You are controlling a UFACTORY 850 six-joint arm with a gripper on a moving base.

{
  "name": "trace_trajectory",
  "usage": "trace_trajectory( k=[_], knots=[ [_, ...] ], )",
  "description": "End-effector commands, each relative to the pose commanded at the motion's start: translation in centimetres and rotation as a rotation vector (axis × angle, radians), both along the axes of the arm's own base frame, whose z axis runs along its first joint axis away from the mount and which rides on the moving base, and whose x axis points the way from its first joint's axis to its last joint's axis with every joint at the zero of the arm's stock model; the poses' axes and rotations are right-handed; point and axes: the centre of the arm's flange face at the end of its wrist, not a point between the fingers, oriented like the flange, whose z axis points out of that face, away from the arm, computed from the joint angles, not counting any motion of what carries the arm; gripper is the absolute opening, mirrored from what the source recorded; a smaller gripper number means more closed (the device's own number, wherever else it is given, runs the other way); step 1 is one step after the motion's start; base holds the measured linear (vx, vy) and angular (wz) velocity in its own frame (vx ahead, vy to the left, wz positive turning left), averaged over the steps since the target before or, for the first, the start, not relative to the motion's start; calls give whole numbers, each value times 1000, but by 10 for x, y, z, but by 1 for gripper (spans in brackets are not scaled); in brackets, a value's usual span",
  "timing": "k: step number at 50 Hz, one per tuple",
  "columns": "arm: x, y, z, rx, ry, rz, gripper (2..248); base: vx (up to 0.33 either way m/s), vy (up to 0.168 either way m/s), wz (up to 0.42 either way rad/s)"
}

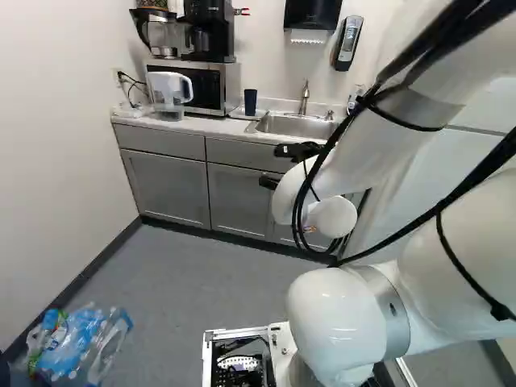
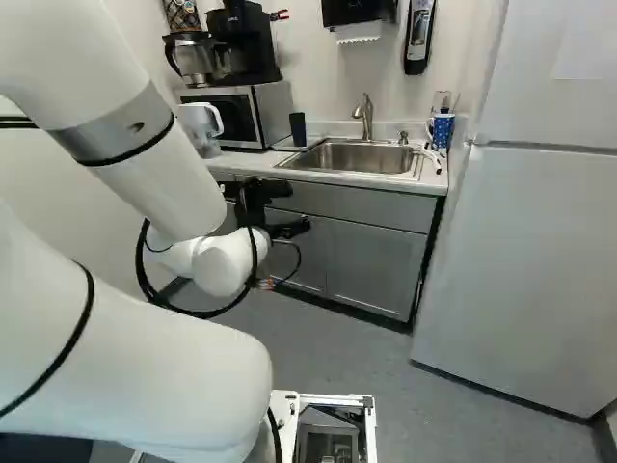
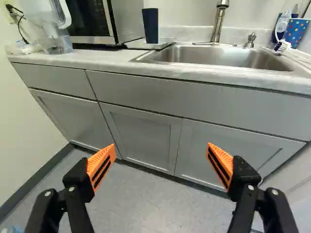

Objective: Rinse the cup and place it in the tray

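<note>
**Kitchen corner: items counted by kind**

Cups: two, being one dark cup (image 3: 150, 25) and one spotted cup (image 3: 295, 33). Tray (image 3: 137, 44): one. Sink (image 2: 362, 157): one. Faucet (image 2: 366, 116): one. Brush (image 3: 282, 46): one. Water pitcher (image 1: 168, 90): one. Microwave (image 2: 224, 114): one. Carafe (image 2: 195, 60): one. Towel dispenser (image 1: 311, 14): one. Wall-mounted soap dispenser (image 1: 347, 43): one. Cabinet doors (image 3: 146, 141): three. Drawer fronts (image 3: 194, 102): two. Refrigerator (image 2: 521, 260): one, with two doors. Plastic bottles (image 1: 76, 343): more than one; exact number cannot be established. Robot arm (image 1: 339, 318): one. Gripper (image 2: 297, 208): one, with two fingers (image 3: 74, 187) and two orange pads (image 3: 101, 165).
</note>
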Motion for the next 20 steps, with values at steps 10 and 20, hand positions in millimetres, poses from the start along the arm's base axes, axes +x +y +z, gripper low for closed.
trace_trajectory(
  k=[10,20],
  knots=[
    [-2,0,-2,-1,-5,1,247,0,0,0],
    [-3,0,-2,-1,-5,1,247,0,0,0]
  ],
)
